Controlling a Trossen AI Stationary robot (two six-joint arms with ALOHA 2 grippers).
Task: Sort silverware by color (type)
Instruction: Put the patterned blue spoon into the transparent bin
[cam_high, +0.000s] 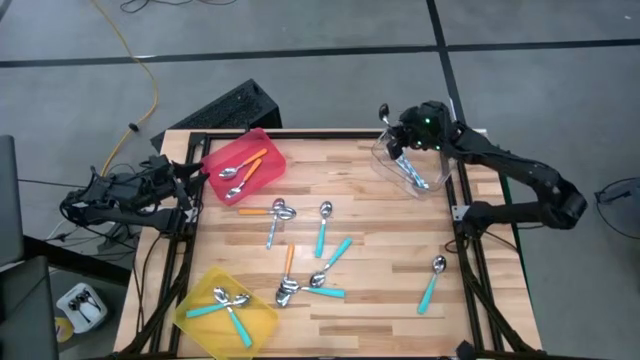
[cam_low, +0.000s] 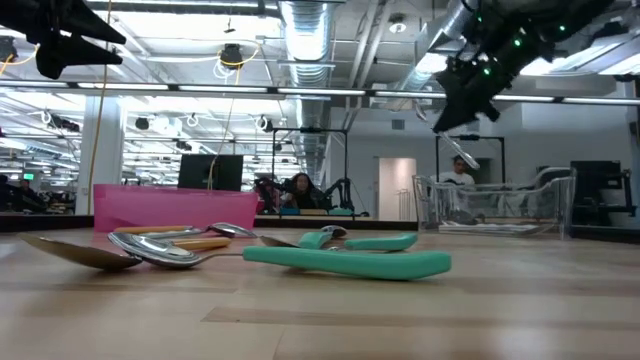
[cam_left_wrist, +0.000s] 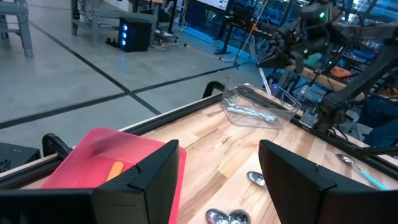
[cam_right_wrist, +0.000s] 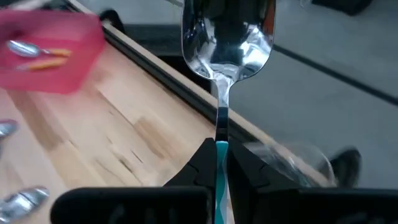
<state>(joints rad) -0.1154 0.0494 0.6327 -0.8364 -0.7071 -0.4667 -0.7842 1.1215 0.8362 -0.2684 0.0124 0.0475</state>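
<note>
My right gripper hangs above the clear bin at the far right of the worktop, pinched on the slim handle of a teal-handled spoon, bowl pointing away from the wrist. The spoon looks light and stiff; the polished bowl would slip, so the plastic handle is the place to grip. My left gripper waits half open beside the red bin. More spoons lie scattered mid-worktop.
</note>
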